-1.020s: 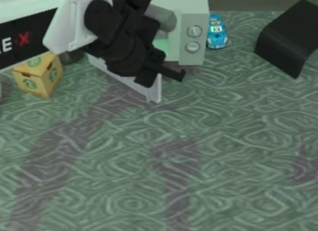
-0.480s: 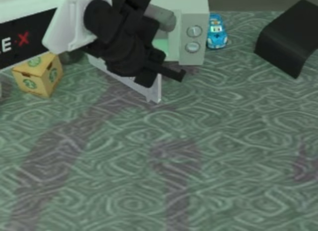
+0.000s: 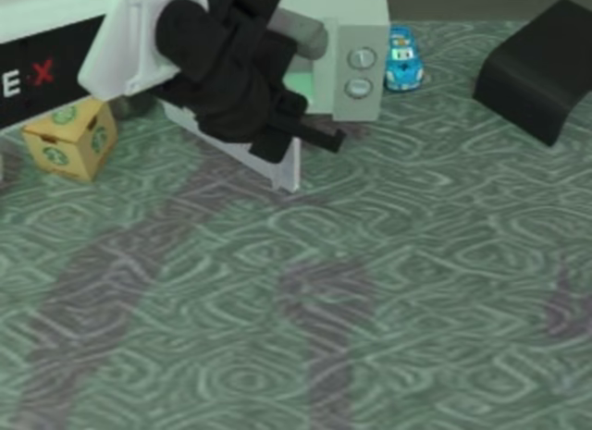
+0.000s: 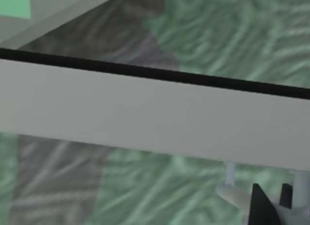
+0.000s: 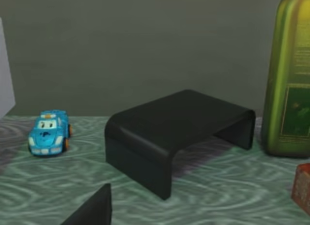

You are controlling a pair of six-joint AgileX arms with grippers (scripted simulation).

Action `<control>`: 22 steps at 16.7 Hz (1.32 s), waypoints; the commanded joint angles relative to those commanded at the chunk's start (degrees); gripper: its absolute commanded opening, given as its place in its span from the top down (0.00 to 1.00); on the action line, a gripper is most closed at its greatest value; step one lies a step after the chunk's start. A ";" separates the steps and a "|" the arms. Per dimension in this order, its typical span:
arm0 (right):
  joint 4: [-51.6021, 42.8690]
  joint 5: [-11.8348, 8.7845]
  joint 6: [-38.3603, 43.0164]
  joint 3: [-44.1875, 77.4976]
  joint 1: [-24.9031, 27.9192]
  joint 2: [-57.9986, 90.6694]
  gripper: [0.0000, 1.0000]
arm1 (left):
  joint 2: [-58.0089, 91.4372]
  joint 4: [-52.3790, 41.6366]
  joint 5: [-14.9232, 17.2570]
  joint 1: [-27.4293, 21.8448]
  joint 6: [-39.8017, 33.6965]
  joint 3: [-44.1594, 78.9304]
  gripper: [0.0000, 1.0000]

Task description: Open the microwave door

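Microwave (image 3: 347, 42) sits at far edge of table, centre-left in top view. Door (image 3: 285, 166) already swung well out toward table front, hinged at left; pale green inside (image 3: 298, 86) visible w/ knob panel (image 3: 359, 74) to its right. Judged: mostly done, maybe a bit more swing left, then release.

Left gripper (image 3: 310, 132) at door's free edge, by the handle; left wrist view shows door edge (image 4: 155, 118) close up, dark fingertips (image 4: 261, 208) at handle (image 4: 232, 191). Jaws: can't tell if pinching.

Right arm parked off to right, not in top view; jaws not shown.

Around: yellow box (image 3: 72, 137) left, blue toy car (image 3: 403, 58) just right of microwave, black stand (image 3: 536, 69) far right, green bottle (image 5: 288, 75) beside it.
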 joint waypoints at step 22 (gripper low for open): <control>0.00 0.00 0.00 0.00 0.00 0.00 0.00 | -3.38 0.61 3.34 2.44 6.67 -3.77 1.00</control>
